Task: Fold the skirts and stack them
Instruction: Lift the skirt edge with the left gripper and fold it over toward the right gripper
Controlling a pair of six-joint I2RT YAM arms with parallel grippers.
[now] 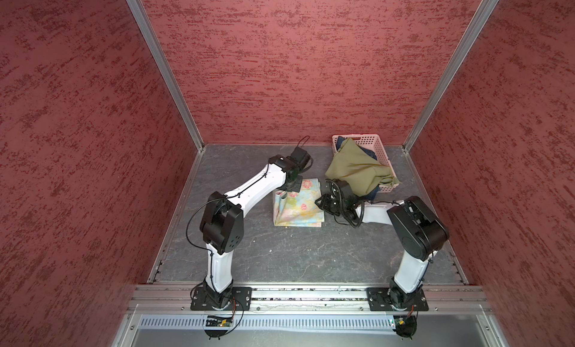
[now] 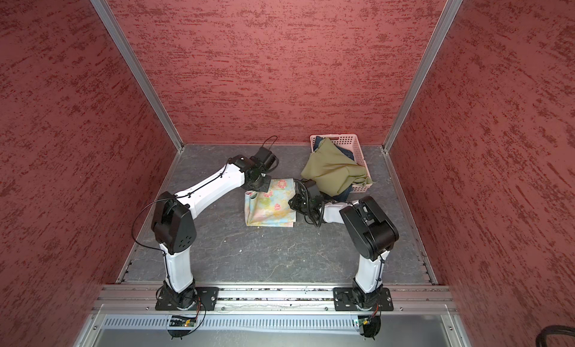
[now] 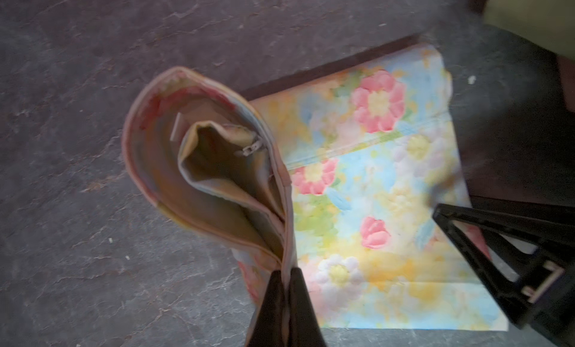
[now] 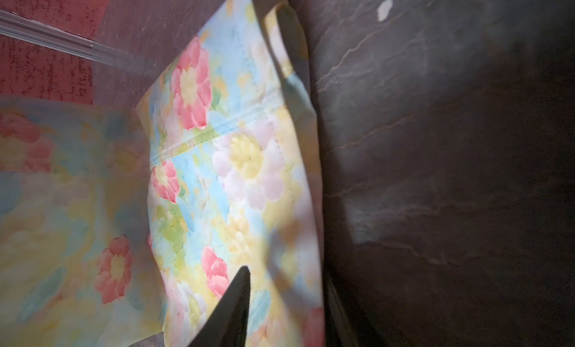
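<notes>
Three skirts are seen in both top views. The floral skirt (image 1: 298, 210) is laid folded mid-counter (image 1: 280, 255). The olive-green skirt (image 1: 357, 171) is draped over the pink basket (image 1: 371, 140) at the far right, with the denim skirt (image 1: 373, 158) largely hidden beneath it. The left hand (image 3: 285, 269) is clamped tight on the floral skirt's raised waistband, its zip exposed. The right hand (image 4: 286, 275) is held part open astride that skirt's edge, one finger (image 4: 236, 292) laid over the cloth, the other lost in shadow and blur.
</notes>
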